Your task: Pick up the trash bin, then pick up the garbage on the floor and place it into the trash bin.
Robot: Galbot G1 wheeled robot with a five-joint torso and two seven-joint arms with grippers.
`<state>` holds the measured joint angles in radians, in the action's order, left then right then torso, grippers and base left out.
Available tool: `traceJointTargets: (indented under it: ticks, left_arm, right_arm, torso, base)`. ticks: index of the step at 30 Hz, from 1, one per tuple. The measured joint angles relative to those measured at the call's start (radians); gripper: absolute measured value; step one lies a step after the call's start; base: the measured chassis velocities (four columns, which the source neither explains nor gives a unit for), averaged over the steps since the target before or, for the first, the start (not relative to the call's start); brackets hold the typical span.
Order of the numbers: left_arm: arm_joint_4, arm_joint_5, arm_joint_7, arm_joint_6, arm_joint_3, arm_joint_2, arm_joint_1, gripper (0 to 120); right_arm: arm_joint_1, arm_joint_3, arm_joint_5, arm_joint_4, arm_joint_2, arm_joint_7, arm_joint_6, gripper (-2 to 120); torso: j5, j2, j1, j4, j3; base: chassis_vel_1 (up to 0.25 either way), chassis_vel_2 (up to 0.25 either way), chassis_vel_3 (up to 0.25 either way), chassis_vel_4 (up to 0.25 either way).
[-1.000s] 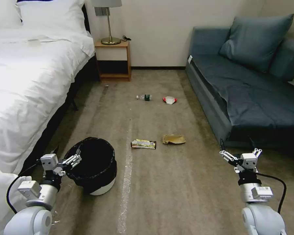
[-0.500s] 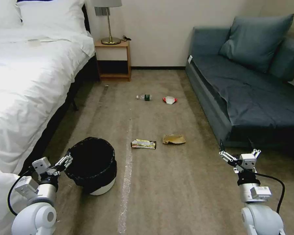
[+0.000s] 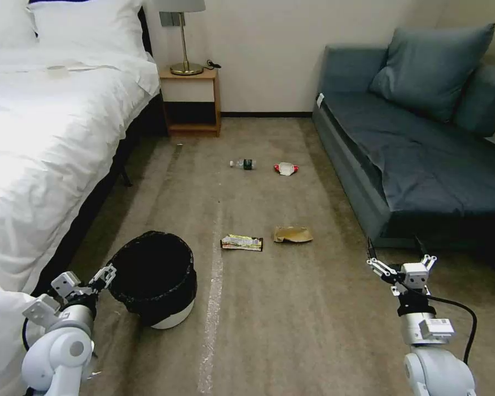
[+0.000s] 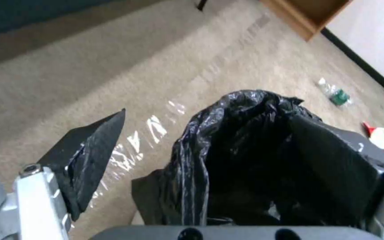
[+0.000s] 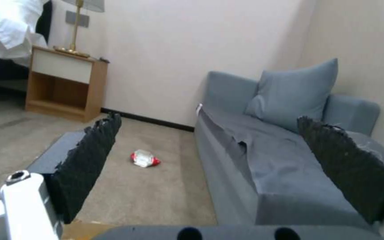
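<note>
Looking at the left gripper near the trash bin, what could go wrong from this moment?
The left gripper is open at the trash bin's rim, where the loose black liner is folded over. The fingers may pinch only the liner, so the bin could slip or tip when lifted. A push on the rim could also slide the light bin away.

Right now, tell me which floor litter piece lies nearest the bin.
The flat yellow-green snack wrapper, just right of the small white black-lined bin; the tan crumpled paper lies beyond it.
</note>
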<state>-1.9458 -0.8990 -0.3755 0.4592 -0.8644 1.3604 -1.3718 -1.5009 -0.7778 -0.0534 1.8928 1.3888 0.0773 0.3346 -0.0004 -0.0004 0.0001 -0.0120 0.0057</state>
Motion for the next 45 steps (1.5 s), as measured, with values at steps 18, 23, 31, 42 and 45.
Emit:
traceJointTargets:
  ticks: [18, 23, 31, 42, 45]
  left_arm:
    - [0.093, -0.128, -0.044, 0.084, 0.003, -0.023, 0.058, 97]
    - [0.142, -0.127, -0.041, 0.077, 0.000, -0.033, 0.082, 94]
    - [0.181, -0.139, -0.024, 0.073, 0.001, -0.031, 0.102, 69]
    - [0.194, -0.137, 0.004, 0.080, 0.008, -0.032, 0.102, 50]
    - [0.204, -0.132, 0.015, 0.083, 0.009, -0.032, 0.104, 37]
  right_arm:
    - [-0.016, 0.025, 0.014, 0.003, -0.001, 0.025, 0.025, 100]
    - [-0.019, 0.024, 0.014, -0.001, -0.002, 0.031, 0.032, 100]
    - [-0.018, 0.039, 0.014, -0.008, -0.005, 0.042, 0.039, 100]
    - [-0.016, 0.043, 0.010, -0.010, -0.009, 0.056, 0.046, 100]
    - [-0.014, 0.048, 0.008, -0.011, -0.009, 0.062, 0.050, 100]
  torso:
    - [0.0001, 0.000, 0.000, 0.0000, 0.000]
    - [0.0001, 0.000, 0.000, 0.0000, 0.000]
    - [0.0001, 0.000, 0.000, 0.0000, 0.000]
    - [0.0002, 0.000, 0.000, 0.0000, 0.000]
    - [0.0002, 0.000, 0.000, -0.0001, 0.000]
  base:
    - [0.000, 0.000, 0.000, 0.000]
    - [0.000, 0.000, 0.000, 0.000]
    - [0.000, 0.000, 0.000, 0.000]
    - [0.000, 0.000, 0.000, 0.000]
    - [0.000, 0.000, 0.000, 0.000]
